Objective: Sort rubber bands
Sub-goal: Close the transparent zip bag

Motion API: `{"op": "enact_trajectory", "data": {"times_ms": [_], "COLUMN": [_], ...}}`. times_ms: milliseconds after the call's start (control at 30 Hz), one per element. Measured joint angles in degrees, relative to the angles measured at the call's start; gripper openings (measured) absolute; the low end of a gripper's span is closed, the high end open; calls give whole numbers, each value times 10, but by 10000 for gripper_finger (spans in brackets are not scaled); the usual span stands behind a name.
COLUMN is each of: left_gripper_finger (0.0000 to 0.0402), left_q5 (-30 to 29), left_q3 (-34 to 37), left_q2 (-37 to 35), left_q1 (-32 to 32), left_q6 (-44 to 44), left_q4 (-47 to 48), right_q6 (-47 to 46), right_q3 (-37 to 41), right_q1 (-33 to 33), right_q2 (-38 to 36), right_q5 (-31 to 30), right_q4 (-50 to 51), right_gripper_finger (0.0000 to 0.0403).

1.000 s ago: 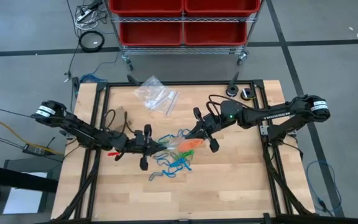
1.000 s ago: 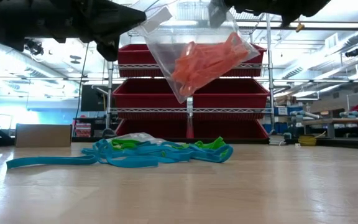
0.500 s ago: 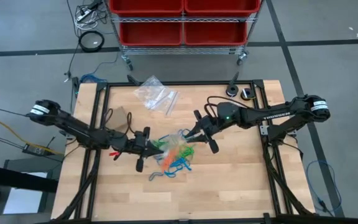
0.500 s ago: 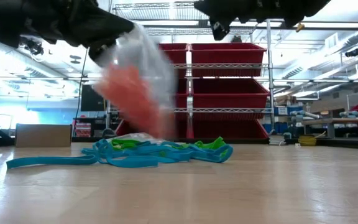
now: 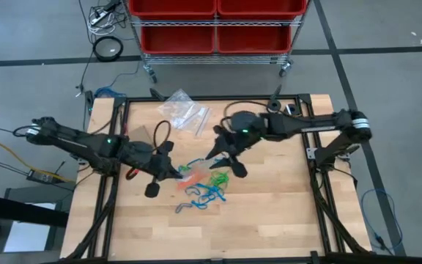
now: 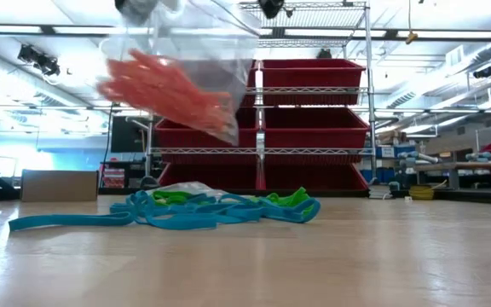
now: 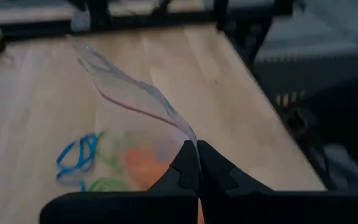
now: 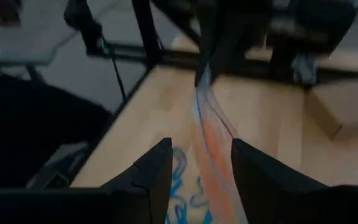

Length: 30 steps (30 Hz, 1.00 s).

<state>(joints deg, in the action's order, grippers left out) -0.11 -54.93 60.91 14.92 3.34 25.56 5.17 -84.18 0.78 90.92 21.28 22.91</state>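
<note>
A clear plastic bag [image 6: 177, 60] with orange rubber bands [image 6: 164, 85] inside hangs in the air above the table's middle. My left gripper [image 5: 173, 172] is shut on it. My right gripper [image 5: 224, 158] stands open just right of the bag; in its wrist view the bag [image 8: 210, 137] shows ahead between its fingers, and I see no touch. Loose blue and green rubber bands [image 5: 207, 192] lie in a tangle on the wooden table under the bag, also in the low view [image 6: 194, 209]. My left gripper pinches the bag's top edge [image 7: 188, 134], beside the pink seal line, between its two shut fingers. The fingers come from the table's left, slanting down. The bag hangs below them, lifted clear of the table, with the orange bands gathered in its lower part.
A heap of clear plastic bags [image 5: 184, 111] lies near the table's far edge. A cart with red bins [image 5: 215, 26] stands beyond the table. The black frame rails [image 5: 116, 147] run along the table's sides. Bare wood [image 5: 269, 213] lies toward the near edge.
My right gripper has opened, let go of the bag and risen. My left gripper has risen and tipped up toward level, keeping its hold. The bag, earlier stretched between both grippers, has swung toward the table's left and now hangs from the left gripper alone.
</note>
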Motion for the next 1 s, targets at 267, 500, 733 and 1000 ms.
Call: {"op": "enact_trajectory", "data": {"times_ms": [267,500,733,1000], "left_gripper_finger": [1,1,1,1], "left_q5": [1,-10,-17,-19], "left_q3": [-172,-252,-275,-285], "left_q2": [89,146,147,152], "left_q1": [-2,-2,-2,-2], "left_q6": [-21,-57,-61,-71], "left_q4": [209,267,286,281], "right_q6": [33,53,52,50], "right_q3": [-200,-245,-245,-231], "right_q1": [13,29,35,41], "right_q2": [128,181,188,187], "right_q5": [15,14,-9,-10], "right_q4": [112,114,104,71], "right_gripper_finger": [151,151,146,136]}}
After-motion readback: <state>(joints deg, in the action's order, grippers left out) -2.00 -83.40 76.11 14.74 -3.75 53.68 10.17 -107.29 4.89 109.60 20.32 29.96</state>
